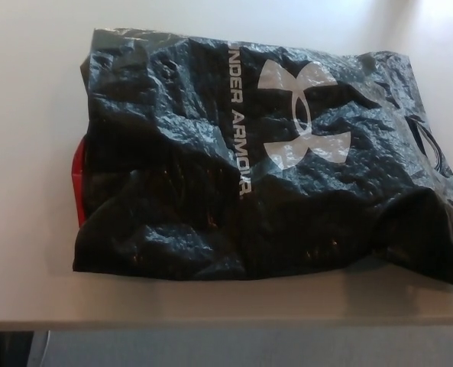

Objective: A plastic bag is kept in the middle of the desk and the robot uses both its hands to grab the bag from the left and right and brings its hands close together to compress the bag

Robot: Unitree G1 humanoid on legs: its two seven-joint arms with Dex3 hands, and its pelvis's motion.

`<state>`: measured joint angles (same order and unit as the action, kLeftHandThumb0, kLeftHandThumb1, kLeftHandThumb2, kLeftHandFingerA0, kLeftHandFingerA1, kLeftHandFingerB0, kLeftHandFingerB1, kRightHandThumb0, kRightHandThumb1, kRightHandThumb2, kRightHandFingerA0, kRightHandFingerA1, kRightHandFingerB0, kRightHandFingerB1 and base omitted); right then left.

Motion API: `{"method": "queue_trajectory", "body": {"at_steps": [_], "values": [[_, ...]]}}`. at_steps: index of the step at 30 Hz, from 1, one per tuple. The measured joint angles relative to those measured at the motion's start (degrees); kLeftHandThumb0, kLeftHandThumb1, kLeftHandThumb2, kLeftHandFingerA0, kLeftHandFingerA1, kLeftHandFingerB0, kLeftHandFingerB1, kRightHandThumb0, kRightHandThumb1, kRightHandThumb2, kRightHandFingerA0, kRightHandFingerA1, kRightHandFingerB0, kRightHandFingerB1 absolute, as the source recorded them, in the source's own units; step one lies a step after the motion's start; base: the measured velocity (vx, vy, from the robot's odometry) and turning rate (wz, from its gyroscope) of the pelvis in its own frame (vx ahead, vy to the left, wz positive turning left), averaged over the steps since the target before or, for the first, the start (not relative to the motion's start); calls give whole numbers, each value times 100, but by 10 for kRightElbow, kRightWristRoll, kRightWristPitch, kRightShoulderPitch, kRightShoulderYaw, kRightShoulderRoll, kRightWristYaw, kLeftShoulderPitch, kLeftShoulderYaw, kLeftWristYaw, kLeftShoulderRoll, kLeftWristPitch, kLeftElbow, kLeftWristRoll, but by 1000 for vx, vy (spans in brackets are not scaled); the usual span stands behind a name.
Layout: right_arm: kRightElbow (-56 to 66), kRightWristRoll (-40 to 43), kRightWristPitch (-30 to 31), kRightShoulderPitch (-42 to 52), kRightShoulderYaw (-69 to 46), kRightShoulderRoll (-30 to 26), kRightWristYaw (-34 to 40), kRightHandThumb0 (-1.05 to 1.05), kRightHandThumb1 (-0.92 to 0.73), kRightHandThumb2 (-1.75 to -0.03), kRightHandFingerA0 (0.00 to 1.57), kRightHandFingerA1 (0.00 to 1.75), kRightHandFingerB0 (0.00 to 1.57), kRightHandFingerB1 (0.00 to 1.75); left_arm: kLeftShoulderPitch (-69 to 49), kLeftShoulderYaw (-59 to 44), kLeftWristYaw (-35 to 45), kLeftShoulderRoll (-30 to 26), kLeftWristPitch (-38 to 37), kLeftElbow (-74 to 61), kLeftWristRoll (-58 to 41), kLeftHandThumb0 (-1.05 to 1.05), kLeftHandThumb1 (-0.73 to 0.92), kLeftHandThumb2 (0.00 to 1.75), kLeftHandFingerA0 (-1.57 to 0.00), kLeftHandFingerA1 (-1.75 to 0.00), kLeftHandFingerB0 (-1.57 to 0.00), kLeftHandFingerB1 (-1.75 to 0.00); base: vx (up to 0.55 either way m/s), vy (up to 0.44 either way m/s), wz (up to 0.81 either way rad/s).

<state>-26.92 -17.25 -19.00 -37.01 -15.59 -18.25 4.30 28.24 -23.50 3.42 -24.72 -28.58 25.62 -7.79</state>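
- One view is supplied, taken from the head camera looking down at the work area.
- Nearest the camera, the front edge of the table [211, 310] is seen running across the lower part of the view, with a strip of bare pale surface between that edge and the bag.
- Below the table edge, a grey floor area [249, 348] is visible, with a dark shape at the lower left corner that cannot be identified.
- The plastic bag [211, 191] is laid flat on the table, roughly in the middle, and most of the view is covered by it.
- The bag is black, glossy and heavily crumpled; its near right corner reaches the right border of the view.
- White lettering [237, 118] reading "UNDER ARMOUR" is printed along the bag, running from far to near, with a white logo [302, 115] just beside it on the right.
- A red item [78, 187] is exposed at the left side of the bag; whether it is inside or beneath the bag cannot be told.
- A cut-out handle opening [428, 149] is seen near the right end of the bag.
- Beyond the bag, bare table surface extends to the far edge of the view.
- Neither the left nor the right robot hand is in view, so no opening width or grasp can be stated; the bag is touched by nothing visible.
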Motion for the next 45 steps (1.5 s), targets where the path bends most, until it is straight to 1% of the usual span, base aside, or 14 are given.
{"method": "queue_trajectory", "body": {"at_steps": [3, 14, 17, 18, 19, 25, 26, 31, 36, 37, 38, 42, 43, 45], "values": [[-73, 9, 14, -16, -11, 0, -8, -89, -78, -113, 0, 16, 0, 10, 11, 6, 0, 10, 7, 53, 0, -80, 92, 82, 0, -23, -12, -25, 0, 0, 0], [-332, 64, 102, -47, -80, 0, -45, -92, -77, -114, 6, 24, 9, 17, 34, 7, -9, 90, 35, 236, -3, -80, 92, 79, -6, -29, -16, -27, 0, 0, 0], [-397, 86, 136, -55, -95, 4, -54, -92, -76, -113, 8, 29, 10, 19, 41, 4, -13, 113, 46, 290, -5, -84, 81, 118, -2, -35, -14, -34, 0, 0, 0], [-407, 90, 142, -56, -97, 4, -56, -91, -76, -113, 6, 29, 11, 19, 43, 4, -14, 117, 49, 300, -6, -82, 92, 82, -5, -29, -14, -26, 0, 0, 0], [-424, 98, 154, -59, -98, 6, -59, -91, -76, -113, 6, 26, 10, 18, 48, 3, -15, 123, 55, 318, -8, -83, 82, 118, -1, -33, -15, -32, 0, 0, 0], [-440, 124, 168, -74, -91, 7, -65, -90, -78, -113, 8, 29, 8, 17, 52, 3, -19, 136, 67, 360, -16, -82, 92, 80, -1, -27, -11, -24, 0, 0, 0], [-439, 126, 168, -75, -88, 8, -65, -89, -79, -114, 7, 28, 7, 16, 52, 3, -19, 137, 67, 364, -17, -81, 80, 117, 0, -32, -14, -31, 0, 0, 0], [-437, 133, 164, -75, -65, 18, -65, -90, -83, -116, 4, 24, 5, 12, 55, -3, -23, 160, 67, 374, -25, -82, 92, 75, -7, -28, -14, -26, 0, 0, 0], [-432, 133, 156, -76, -33, 31, -63, -78, -76, -114, 1, 30, 1, 22, 66, 3, -14, 188, 67, 364, -36, -86, 88, 125, 0, -19, -5, -17, 0, 0, 0], [-431, 133, 155, -77, -25, 35, -63, -81, -92, -72, 3, 27, 2, 22, 70, 9, -9, 192, 67, 360, -37, -87, 90, 125, -6, -19, -8, -16, 0, 0, 0], [-430, 132, 153, -77, -17, 39, -62, -80, -75, -114, 0, 31, 7, 21, 74, 17, -3, 197, 67, 355, -37, -87, 92, 127, -3, -17, -4, -14, 0, 0, 0], [-427, 133, 151, -83, 1, 56, -60, -85, -76, -112, 4, 39, 10, 22, 82, 52, 20, 212, 67, 342, -35, -87, 92, 129, -2, -19, -3, -14, 0, 0, 0], [-427, 133, 151, -84, 2, 59, -59, -84, -92, -71, 11, 30, 7, 21, 82, 58, 23, 214, 67, 340, -35, -86, 92, 130, 0, -18, 0, -13, 0, 0, 0], [-426, 134, 150, -88, 7, 68, -57, -82, -74, -111, 7, 42, 6, 23, 84, 76, 31, 224, 70, 333, -33, -78, 86, 127, 0, -24, 0, -19, 0, 0, 0]]}}
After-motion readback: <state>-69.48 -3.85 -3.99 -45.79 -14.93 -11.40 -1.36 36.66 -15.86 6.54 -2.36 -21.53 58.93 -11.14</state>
